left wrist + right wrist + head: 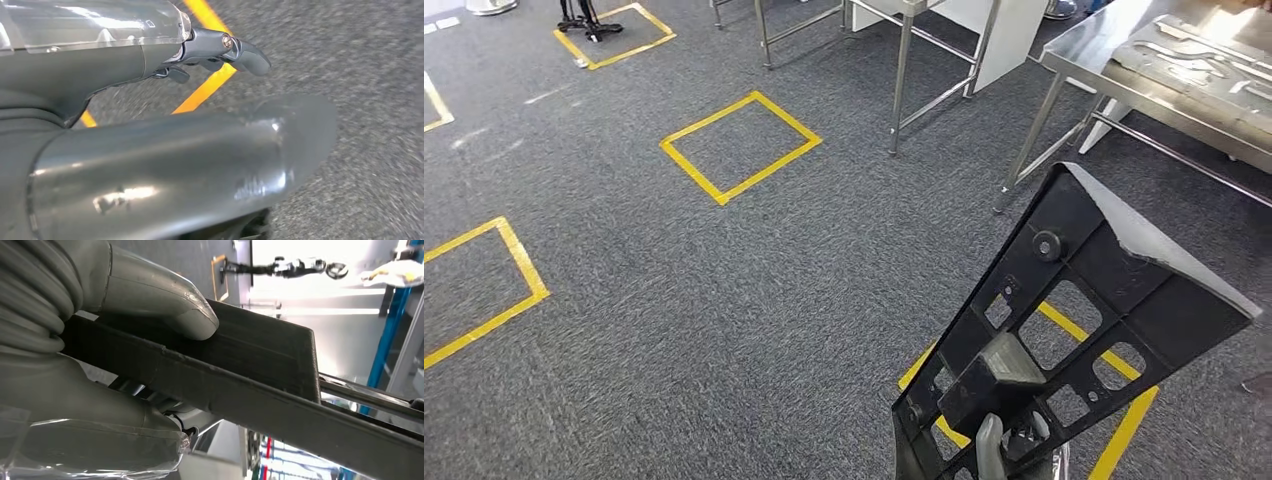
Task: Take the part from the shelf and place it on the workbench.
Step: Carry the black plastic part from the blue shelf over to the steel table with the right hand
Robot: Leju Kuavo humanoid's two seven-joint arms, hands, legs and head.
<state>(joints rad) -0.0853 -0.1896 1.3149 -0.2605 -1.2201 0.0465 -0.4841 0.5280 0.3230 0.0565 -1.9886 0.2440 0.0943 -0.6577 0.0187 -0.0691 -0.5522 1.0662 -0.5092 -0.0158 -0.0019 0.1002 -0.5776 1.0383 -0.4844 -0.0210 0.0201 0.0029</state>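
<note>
Part (1074,300): black, tilted up over the floor (724,300).
Right hand (100,340): I hold the part tight.
Left hand (220,50): holds nothing, fingers apart.

You see the black slotted part (1064,310) tilted above the carpet, gripped at its lower end by the right hand (999,450).

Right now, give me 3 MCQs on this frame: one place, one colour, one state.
1. Where is the steel workbench?
A. upper right, ahead
B. lower left
C. beside the left hand

2. What colour are the floor tape squares?
A. white
B. yellow
C. red

3. What is the right hand doing?
A. hanging idle
B. pressing the floor
C. gripping the black plastic part

Key: 1 A, the bench stands at the head view's upper right. 2 B, yellow outlines on grey carpet. 3 C, the thumb clamps the part's edge.
</note>
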